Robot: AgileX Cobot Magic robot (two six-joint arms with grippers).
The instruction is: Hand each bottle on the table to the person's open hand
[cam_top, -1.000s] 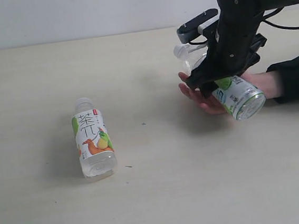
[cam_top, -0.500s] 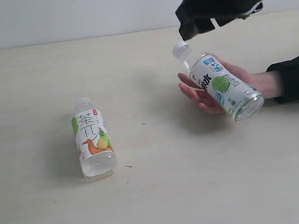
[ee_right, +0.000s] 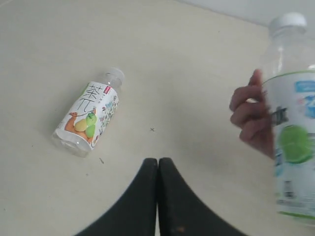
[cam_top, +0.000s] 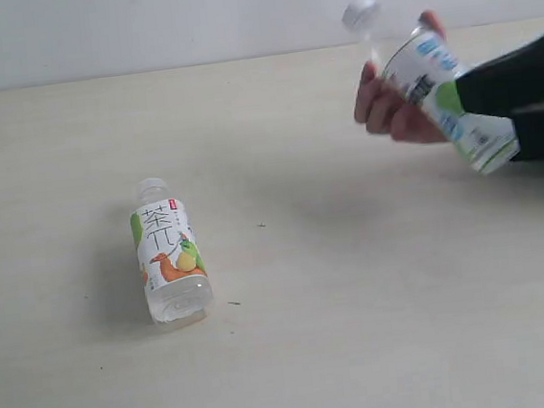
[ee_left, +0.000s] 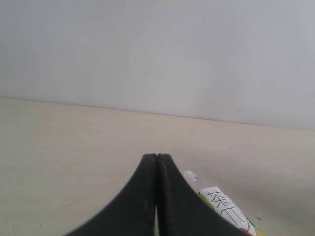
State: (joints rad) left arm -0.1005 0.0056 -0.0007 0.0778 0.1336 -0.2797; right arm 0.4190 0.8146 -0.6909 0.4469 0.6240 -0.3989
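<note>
One white-capped bottle with a green and orange fruit label lies on its side on the pale table, left of the middle; the same fruit-label bottle also shows in the right wrist view and the fruit-label bottle partly behind the left fingers. The person's hand, black-sleeved, grips the lime-label bottle above the table at the right; lime-label bottle and hand fill the right wrist view's edge. My left gripper and right gripper are both shut and empty. Only the right arm shows in the exterior view.
A plain pale wall runs behind the table's far edge. A few tiny dark specks dot the tabletop near the middle.
The right arm let go of the lime-label bottle and withdrew up. The person's hand closed round that bottle and lifted it up and back. The fruit-label bottle stayed put.
</note>
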